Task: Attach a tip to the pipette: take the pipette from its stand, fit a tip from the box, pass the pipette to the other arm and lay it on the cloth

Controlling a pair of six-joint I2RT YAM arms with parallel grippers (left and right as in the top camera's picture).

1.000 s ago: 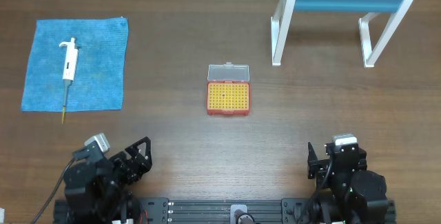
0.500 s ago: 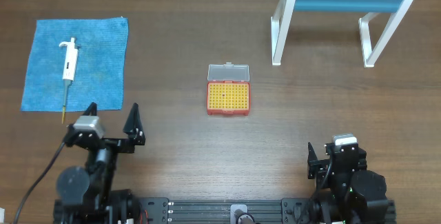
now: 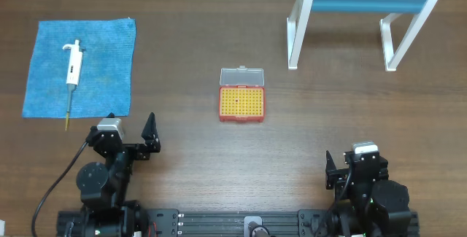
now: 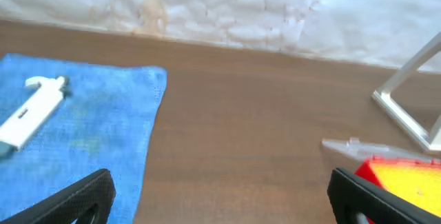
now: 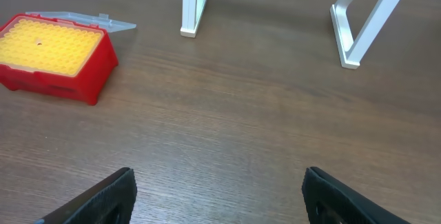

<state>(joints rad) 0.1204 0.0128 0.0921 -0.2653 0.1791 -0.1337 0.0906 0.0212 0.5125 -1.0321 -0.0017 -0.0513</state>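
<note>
Pipette [image 3: 72,63] lies flat on the cloth [image 3: 109,76], well left of the box [image 3: 241,103]. Its yellow tip [image 3: 68,119] is fitted and pokes past the cloth edge onto the surface [image 3: 190,164]. Stand [image 3: 365,0] is up and right of the box. Left claw [image 3: 130,125] is spread wide, pinching nothing, left of the box and just off the cloth's near edge, apart from the pipette. Right claw [image 5: 220,200] is spread too and empty, right of the box.

Task looks done, and the left claw has just come forward from its folded pose. To do it well, keep the left claw spread, hold it clear of the cloth, and don't snag the cloth corner or nudge the overhanging tip.
</note>
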